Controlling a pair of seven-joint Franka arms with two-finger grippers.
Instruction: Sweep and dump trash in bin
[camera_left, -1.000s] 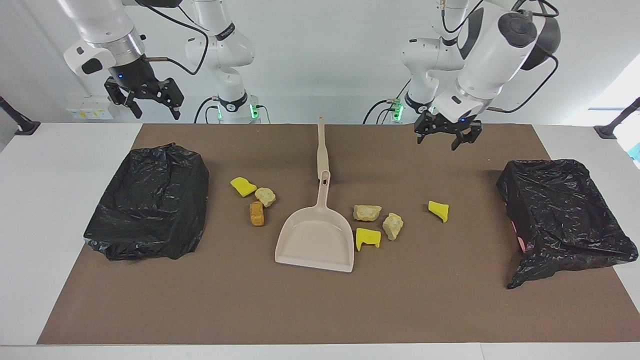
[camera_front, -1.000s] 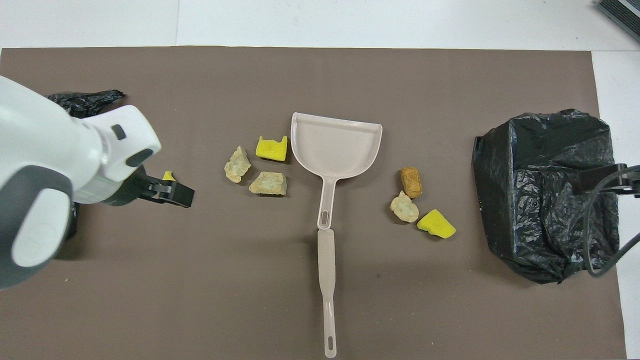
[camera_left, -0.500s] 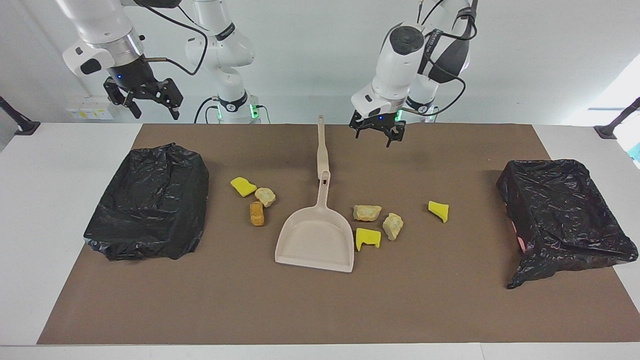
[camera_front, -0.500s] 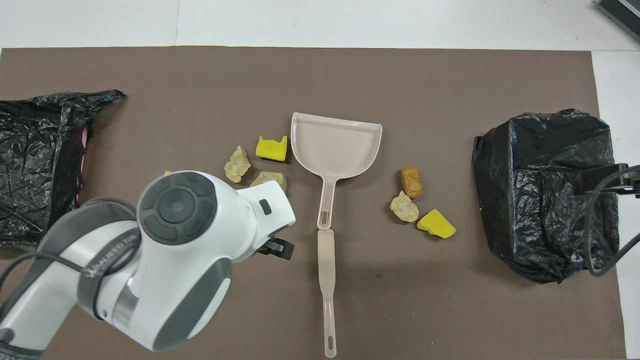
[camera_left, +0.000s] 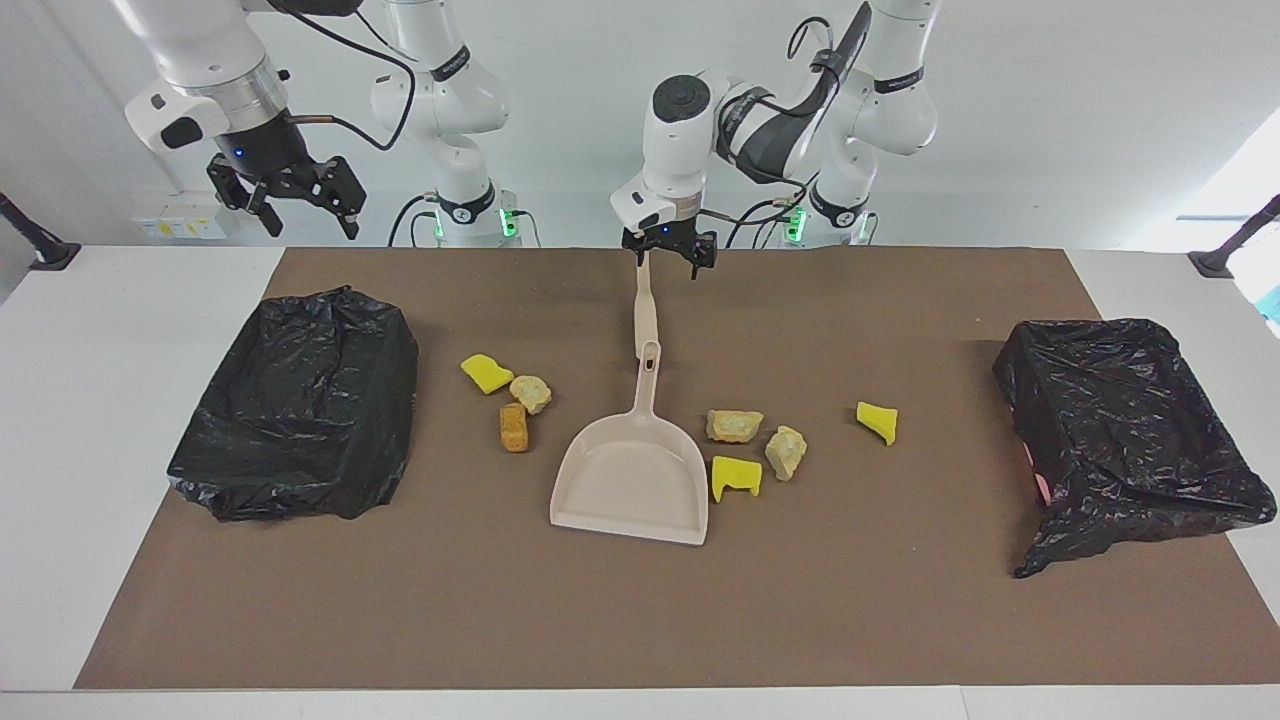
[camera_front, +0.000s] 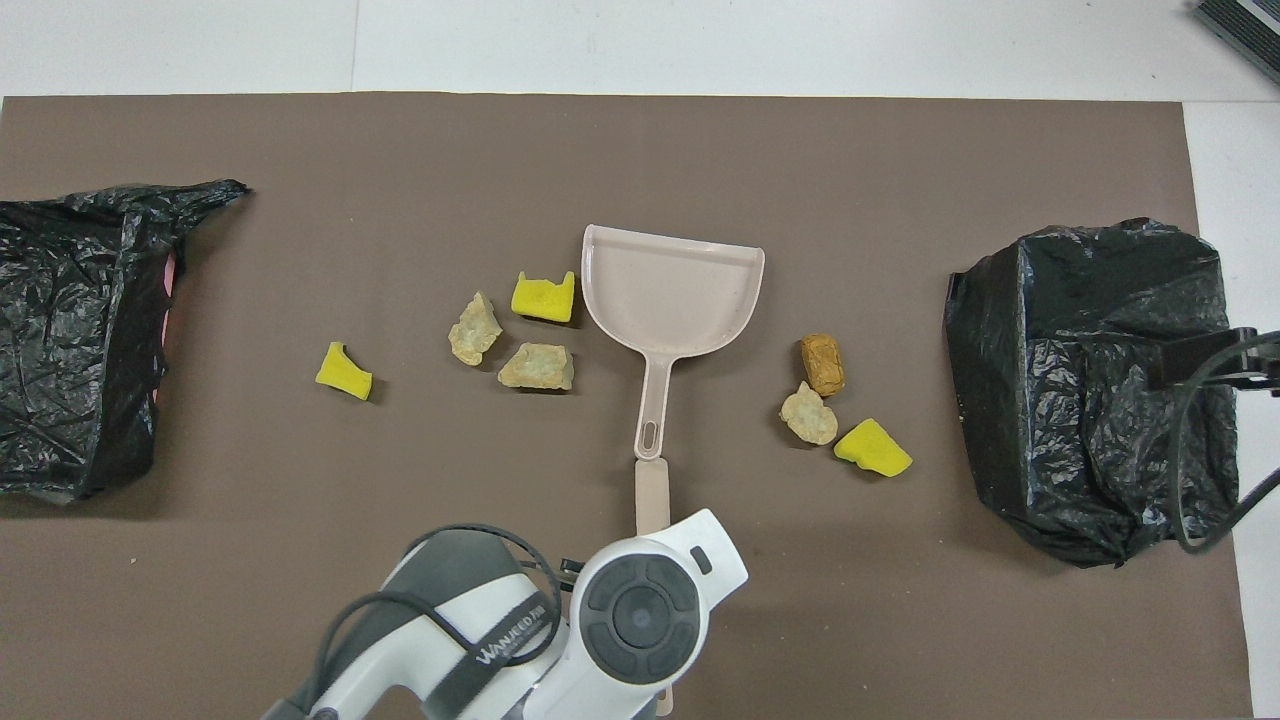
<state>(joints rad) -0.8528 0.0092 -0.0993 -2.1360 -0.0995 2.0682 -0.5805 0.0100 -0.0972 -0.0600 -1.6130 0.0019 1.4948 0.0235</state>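
Left claw (camera_left: 668, 257), fingers apart, has travelled across from the bag end and now hangs over the handle tip of the dustpan (camera_left: 632, 480), at 12 o'clock from the pan. Judged: pickup is next. Right claw (camera_left: 290, 195) waits, spread, over the bag nearest it, unchanged. Trash (camera_left: 735, 426) lies unmoved at 3 and 9 o'clock of the pan.

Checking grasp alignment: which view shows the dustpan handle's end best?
The facing view. There the dustpan handle runs unobstructed up to the left gripper, which hangs at its end with jaws open. In the overhead view the left arm covers the handle end; only the stretch near the pan shows.
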